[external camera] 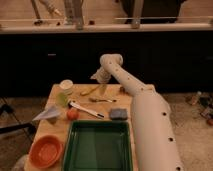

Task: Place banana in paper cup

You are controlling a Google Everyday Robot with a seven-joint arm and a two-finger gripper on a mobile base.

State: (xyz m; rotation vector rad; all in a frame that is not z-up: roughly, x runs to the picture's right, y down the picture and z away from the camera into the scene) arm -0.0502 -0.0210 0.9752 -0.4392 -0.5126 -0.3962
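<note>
Reaching arm (150, 125): white and thick, it rises from the lower right corner, covers the table's right side, bends at an elbow above the far edge and turns down toward the tabletop.
Table (56, 131): pale wood. The far edge runs just behind the paper cup and the banana, with a dark cabinet front beyond. The right edge is hidden under the arm.
Green tray (98, 147): fills the near middle, its right rim close beside the arm and its near rim at the bottom of the view.
Open room: a bare patch at the far edge between paper cup and banana.
Orange bowl (46, 150): near left corner, just beside the tray, close to the left edge.
Pale folded sheet (47, 114): its tip lies at or over the left edge.
White-handled utensil (86, 108): lies slantwise ahead of the tray.
Grey pad (119, 114): just beside the arm.
Light green cup (62, 100): on the near side of the paper cup.
Gripper (101, 85): points down near the far edge, just right of the banana, jaws wide apart, gripping nothing.
Paper cup (66, 86): upright at the far left corner.
Banana (90, 90): flat on the wood, between paper cup and gripper, outside the cup.
</note>
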